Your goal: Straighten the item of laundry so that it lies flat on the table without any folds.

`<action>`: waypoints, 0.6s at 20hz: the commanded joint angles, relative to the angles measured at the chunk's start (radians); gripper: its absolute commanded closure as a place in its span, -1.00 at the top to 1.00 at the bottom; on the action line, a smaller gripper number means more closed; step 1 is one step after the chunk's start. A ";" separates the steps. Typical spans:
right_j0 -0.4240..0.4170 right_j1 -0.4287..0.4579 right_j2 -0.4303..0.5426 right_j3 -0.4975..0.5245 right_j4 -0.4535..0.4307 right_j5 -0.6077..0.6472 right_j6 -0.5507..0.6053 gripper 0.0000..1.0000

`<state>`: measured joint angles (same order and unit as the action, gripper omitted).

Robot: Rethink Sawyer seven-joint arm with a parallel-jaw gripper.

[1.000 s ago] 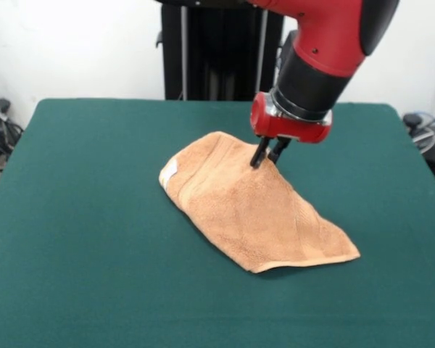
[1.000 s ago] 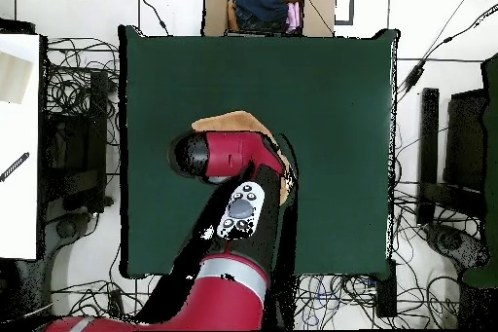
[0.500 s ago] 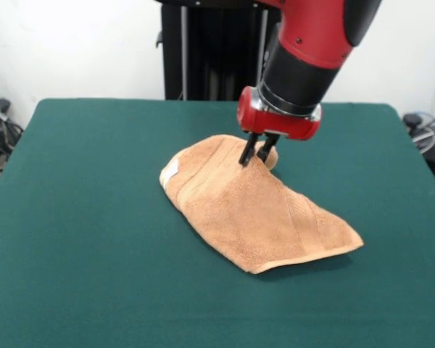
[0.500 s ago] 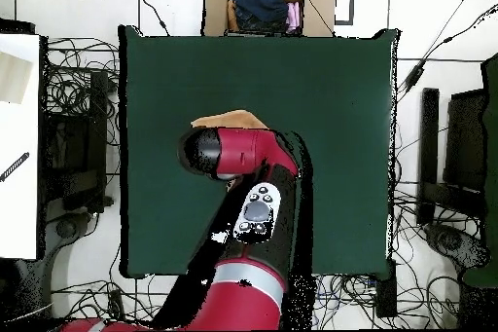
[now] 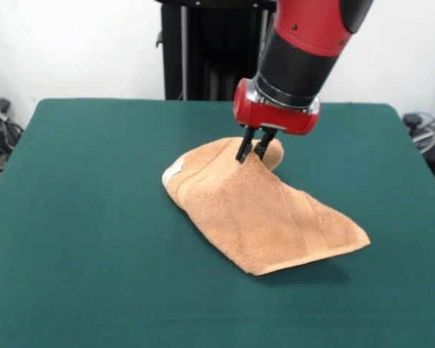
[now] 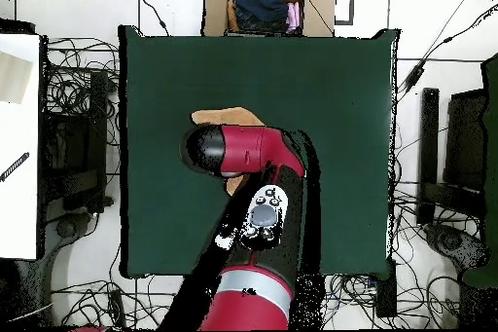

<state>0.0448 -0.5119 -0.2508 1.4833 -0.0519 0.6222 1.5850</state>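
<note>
One folded towel (image 5: 257,210) pinched by claw (image 5: 250,154), green table (image 5: 87,217), cardboard box (image 6: 267,5) beyond

I can read no words, numbers or brand marks anywhere. The small white label (image 5: 172,170) at the corner of the towel (image 5: 261,210) is too small for me to tell whether anything is printed on it. The round buttons on my arm's control pad (image 6: 262,217) show in the overhead view only as dark dots with no legible signs.
</note>
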 commanded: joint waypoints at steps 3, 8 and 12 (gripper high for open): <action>-0.025 -0.011 0.126 0.021 0.025 0.040 0.089 -1.00; -0.029 -0.016 0.133 0.025 0.027 0.039 0.086 -1.00; -0.038 -0.023 0.145 0.032 0.029 0.032 0.079 -1.00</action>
<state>0.0327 -0.5161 -0.2429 1.4833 -0.0519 0.6222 1.5850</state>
